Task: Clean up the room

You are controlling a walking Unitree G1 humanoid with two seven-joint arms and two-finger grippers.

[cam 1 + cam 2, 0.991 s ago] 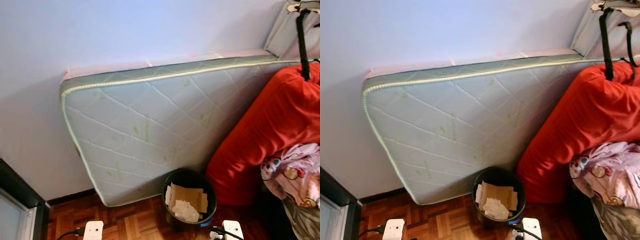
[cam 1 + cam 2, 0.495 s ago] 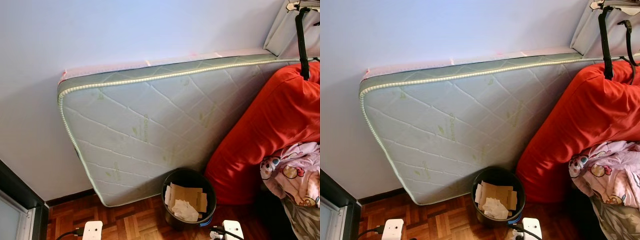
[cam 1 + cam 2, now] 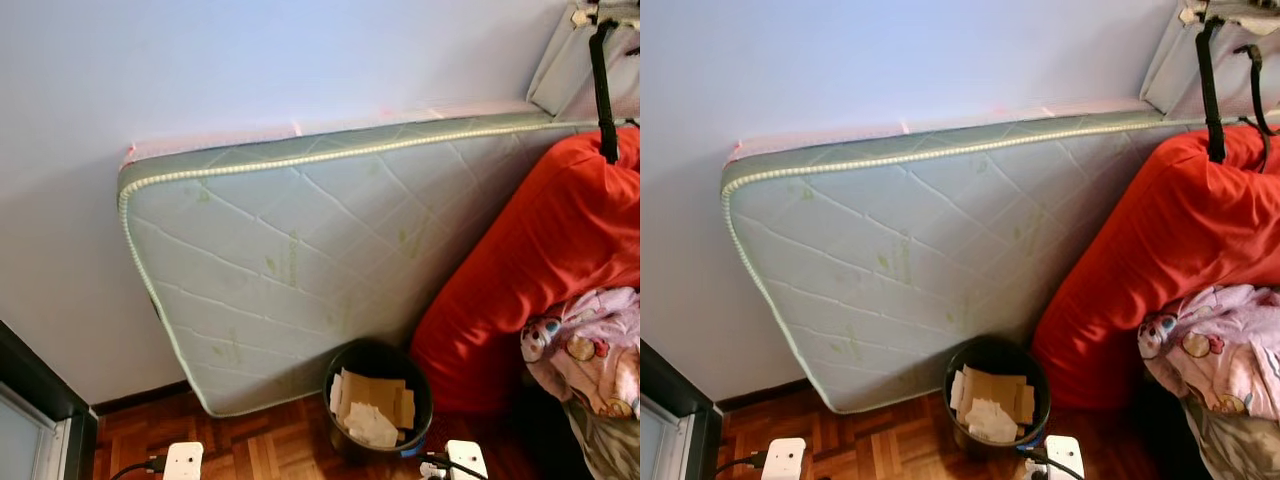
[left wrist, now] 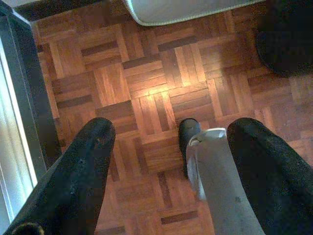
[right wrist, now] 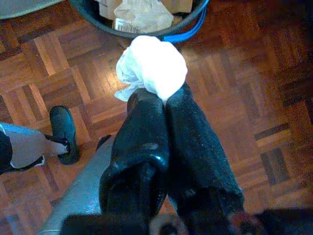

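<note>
At far left we see our left gripper [image 4: 168,147], its fingers spread apart over bare parquet floor [image 4: 146,88]. A quilted mattress [image 3: 300,260] leans on the wall, its green print unreadable. Beside it, a round black bin [image 3: 378,400] holds cardboard. Our right gripper [image 5: 159,98] pinches a crumpled white tissue [image 5: 151,66] just outside the bin's rim.

Quilted pale-green mattress [image 3: 290,260], red cushion [image 3: 545,250]
</note>
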